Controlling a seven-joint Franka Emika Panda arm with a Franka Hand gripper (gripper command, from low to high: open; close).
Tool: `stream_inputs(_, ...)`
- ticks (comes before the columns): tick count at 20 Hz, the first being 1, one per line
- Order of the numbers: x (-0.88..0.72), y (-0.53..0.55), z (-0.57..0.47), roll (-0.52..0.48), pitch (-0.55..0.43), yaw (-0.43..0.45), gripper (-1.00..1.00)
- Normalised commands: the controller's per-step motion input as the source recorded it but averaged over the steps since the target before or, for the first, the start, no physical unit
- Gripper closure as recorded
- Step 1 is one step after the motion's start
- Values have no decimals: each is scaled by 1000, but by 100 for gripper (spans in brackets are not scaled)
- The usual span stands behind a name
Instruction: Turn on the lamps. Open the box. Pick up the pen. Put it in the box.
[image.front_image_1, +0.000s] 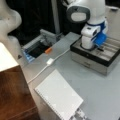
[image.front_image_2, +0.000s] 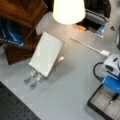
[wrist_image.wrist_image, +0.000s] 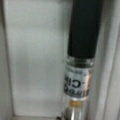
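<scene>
The box (image.front_image_1: 82, 51) stands open at a front view's right, showing pale compartments; its dark rim (image.front_image_2: 96, 105) also shows at the bottom right. My gripper (image.front_image_1: 100, 48) reaches down into it, under the blue wrist part (image.front_image_2: 112, 83). In the wrist view the pen (wrist_image.wrist_image: 82, 45), black with a clear labelled middle band, fills the frame lengthwise over the pale lining of one compartment; no fingers show there. One lamp shade (image.front_image_2: 68, 11) glows bright cream. Its white cord carries a small switch block (image.front_image_1: 50, 61) on the table.
A white flat panel (image.front_image_1: 58, 96) leans on a stand mid-table. A grey tray with a blue edge (image.front_image_1: 37, 48) holds a small orange item (image.front_image_1: 48, 50) at the back. Brown wooden furniture (image.front_image_1: 12, 92) borders the table, and a black cable (image.front_image_2: 96, 72) loops near the arm.
</scene>
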Motion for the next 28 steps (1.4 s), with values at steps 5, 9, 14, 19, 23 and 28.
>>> stream_inputs(5, 136, -54, 273, -177, 136, 103, -100)
stream_inputs(9, 158, -114, 258, -119, 166, 102, -100)
stream_inputs(14, 146, -205, 201, -61, 182, 93, -100)
stream_inputs(19, 95, -404, 186, -2, 153, 77, -100)
stream_inputs(23, 13, -541, 167, 64, 88, -9, -100)
stream_inputs(28, -80, -585, 84, 122, 80, -52, -100)
